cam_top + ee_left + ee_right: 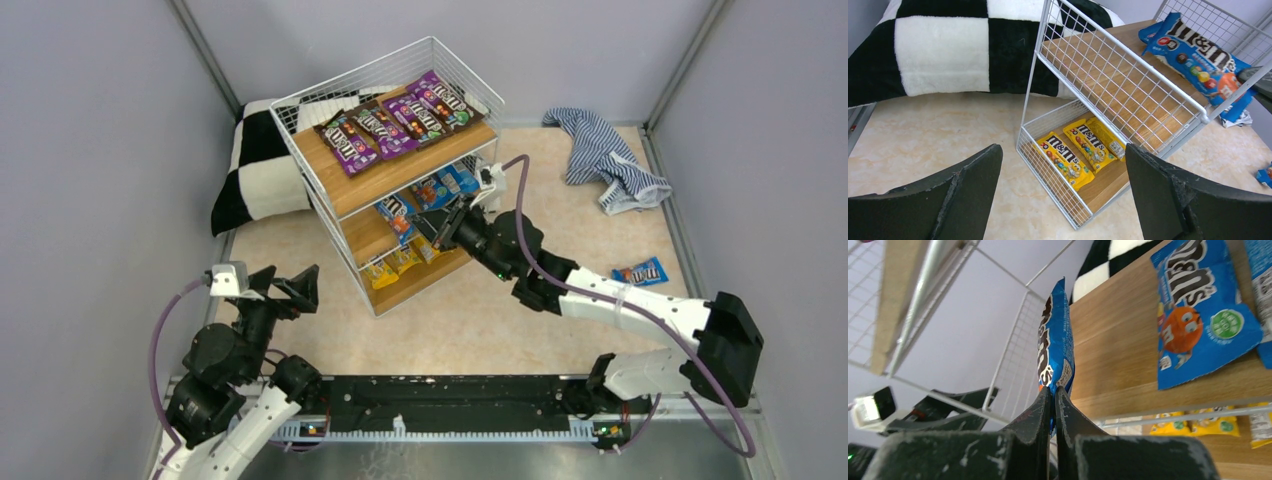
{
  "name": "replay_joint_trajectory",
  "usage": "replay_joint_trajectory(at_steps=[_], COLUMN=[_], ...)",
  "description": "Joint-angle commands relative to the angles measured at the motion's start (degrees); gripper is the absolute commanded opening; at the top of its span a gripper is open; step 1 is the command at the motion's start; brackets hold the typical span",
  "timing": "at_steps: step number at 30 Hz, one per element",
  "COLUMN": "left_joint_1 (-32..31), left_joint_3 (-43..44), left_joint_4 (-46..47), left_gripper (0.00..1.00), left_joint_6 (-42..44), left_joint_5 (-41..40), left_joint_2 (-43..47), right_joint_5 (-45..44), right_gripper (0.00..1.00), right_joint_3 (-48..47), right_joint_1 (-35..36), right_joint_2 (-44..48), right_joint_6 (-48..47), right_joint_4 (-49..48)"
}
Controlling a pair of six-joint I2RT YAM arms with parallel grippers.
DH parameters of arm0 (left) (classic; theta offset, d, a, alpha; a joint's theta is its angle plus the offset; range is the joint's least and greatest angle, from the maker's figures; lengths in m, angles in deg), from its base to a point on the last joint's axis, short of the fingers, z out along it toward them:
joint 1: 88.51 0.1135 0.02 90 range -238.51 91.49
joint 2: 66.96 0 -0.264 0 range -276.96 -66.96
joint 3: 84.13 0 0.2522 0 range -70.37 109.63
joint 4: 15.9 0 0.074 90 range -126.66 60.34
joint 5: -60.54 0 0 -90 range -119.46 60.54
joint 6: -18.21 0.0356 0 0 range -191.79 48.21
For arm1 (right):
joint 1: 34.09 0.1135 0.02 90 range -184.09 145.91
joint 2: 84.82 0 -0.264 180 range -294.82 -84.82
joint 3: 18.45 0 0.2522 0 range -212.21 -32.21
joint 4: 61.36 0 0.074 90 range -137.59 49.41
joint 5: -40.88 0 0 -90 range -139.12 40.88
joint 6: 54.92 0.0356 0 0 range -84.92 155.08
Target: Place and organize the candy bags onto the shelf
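Pinches one end of a blue candy bag (1056,335) in the closed right end effector (1053,390), long axis pointing ahead over the middle board of the shelf (1113,360).

Three plain walls close the space in: a left wall (90,150), a back wall (570,50) and a right wall (775,150), all a pale lavender-grey. Thin metal posts (203,50) run up the two far corners where the panels meet. The worktop (400,340) is beige with a faint marbled pattern, under soft, even light that throws only weak shadows. A black-and-white checkered cushion (262,180) lies in the far left corner, up against the left wall. A blue-and-white striped cloth (605,160) sits crumpled near the far right corner. Along the near edge runs a grey metal strip (500,462).
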Motion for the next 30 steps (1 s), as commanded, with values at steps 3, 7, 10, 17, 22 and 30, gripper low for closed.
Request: replay_joint_trajectory(at_steps=[3, 7, 10, 17, 22, 30], left_joint_1=[0.16, 0.15, 0.16, 0.17, 0.20, 0.23], left_joint_3=[-0.28, -0.28, -0.28, -0.28, -0.35, -0.32], left_joint_4=[2.07, 2.13, 2.13, 2.15, 2.15, 2.15], left_gripper=[0.99, 0.99, 0.99, 0.98, 0.99, 0.98], left_joint_6=[0.60, 0.65, 0.68, 0.69, 0.69, 0.69], left_joint_5=[-0.44, -0.35, -0.35, -0.35, -0.27, -0.26], left_joint_2=[-0.07, -0.14, -0.39, -0.40, -0.56, -0.48], right_joint_5=[-7.40, -8.84, -9.27, -11.99, -11.30, -10.75], right_gripper=[0.00, 0.00, 0.00, 0.00, 0.00, 0.09], right_joint_3=[-4.01, -5.81, -7.38, -8.58, -10.13, -11.62], right_joint_1=[0.65, 0.67, 0.65, 0.67, 0.59, 0.58], right_joint_2=[-4.40, -6.58, -8.00, -8.74, -9.67, -9.99], right_joint_6=[-5.30, -6.71, -6.54, -6.66, -7.15, -7.66], right_joint_4=[-3.21, -3.31, -2.08, 0.55, 1.85, 4.13])
